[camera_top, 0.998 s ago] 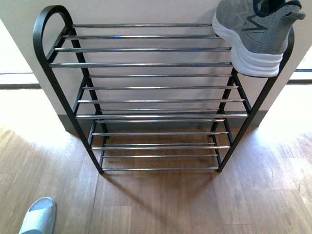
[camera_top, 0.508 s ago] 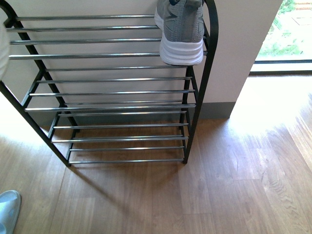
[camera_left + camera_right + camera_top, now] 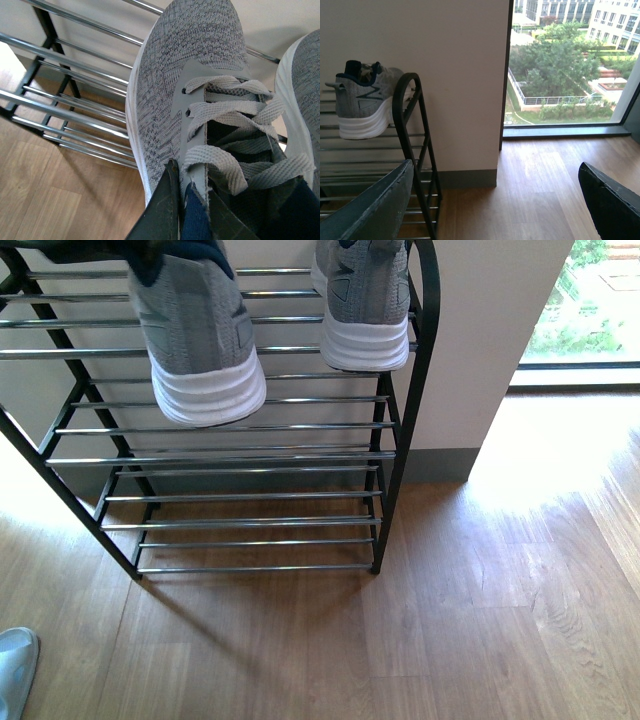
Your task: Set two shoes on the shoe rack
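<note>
- Left tool [image 3: 192,207]: narrow, clamped on the held shoe [image 3: 185,75] at the lace panel near the collar, low centre of the left wrist view. One dark finger [image 3: 161,212] lies outside the panel. Its partner is mostly hidden by navy lining.
- Front view: held shoe [image 3: 200,340] sits upper left, heel toward you, toe toward the wall [image 3: 480,330]. The heel hangs out ahead of the top-tier rods. You cannot tell whether the sole touches them yet.
- Placed shoe [image 3: 365,310] is just to its right, on the top tier of the shoe rack [image 3: 416,390], hard by the right side frame. In the left wrist view it shows at the right edge [image 3: 300,100], with only a thin gap between the pair.
- Right tool [image 3: 495,170]: wide and empty, low in the right wrist view, off the rack's right end and well apart from both shoes.
- Risk, tipping: let go with the heel this far out and the shoe would likely rock forward off the front rod onto the floor [image 3: 450,620]. Seat it deeper first.
- Risk, grip: you are pinching soft knit, not sole. The upper may flex and the toe droop between rods.
- Risk, neighbour: any drift rightward could shove the placed shoe against the frame.
- Risk, snag: laces lie right at the fingers, so pulling out could drag the shoe back with you.
- A pale slipper [image 3: 15,675] lies lower left, clear of the work.
</note>
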Motion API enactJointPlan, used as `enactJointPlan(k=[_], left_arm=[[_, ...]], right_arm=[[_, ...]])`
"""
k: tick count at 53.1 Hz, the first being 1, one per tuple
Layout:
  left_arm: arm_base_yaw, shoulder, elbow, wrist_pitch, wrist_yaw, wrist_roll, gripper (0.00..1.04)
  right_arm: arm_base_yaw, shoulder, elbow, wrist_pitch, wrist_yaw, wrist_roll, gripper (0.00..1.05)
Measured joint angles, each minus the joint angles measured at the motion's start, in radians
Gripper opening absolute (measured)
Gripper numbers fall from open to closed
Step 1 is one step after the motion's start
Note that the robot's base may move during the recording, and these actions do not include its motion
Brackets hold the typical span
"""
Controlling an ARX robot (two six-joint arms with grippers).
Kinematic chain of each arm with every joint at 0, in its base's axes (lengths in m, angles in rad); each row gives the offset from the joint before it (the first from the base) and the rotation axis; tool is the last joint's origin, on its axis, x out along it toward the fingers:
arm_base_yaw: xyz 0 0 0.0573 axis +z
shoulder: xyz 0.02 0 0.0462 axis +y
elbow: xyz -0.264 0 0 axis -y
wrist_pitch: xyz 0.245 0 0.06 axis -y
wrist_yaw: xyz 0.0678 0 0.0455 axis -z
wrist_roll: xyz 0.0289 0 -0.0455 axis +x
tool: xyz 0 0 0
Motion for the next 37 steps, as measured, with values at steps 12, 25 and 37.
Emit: enactJointPlan(k=[12, 25, 37], left_arm=[[-0.007, 0.303, 0.408, -0.15, 0.006, 0.031, 0.01], [-0.055, 0.52, 0.781, -0.28, 0.039, 0.002, 0.01], [-0.065, 0.524, 0.776, -0.274, 0.084, -0.094, 0.1]], right_arm=[[0.0, 0.0, 0.0, 0.0, 0.0, 0.0, 0.96], [0.0, 0.0, 0.0, 0.0, 0.0, 0.0, 0.96], [0.0, 0.0, 0.0, 0.0, 0.0, 0.0, 0.96]])
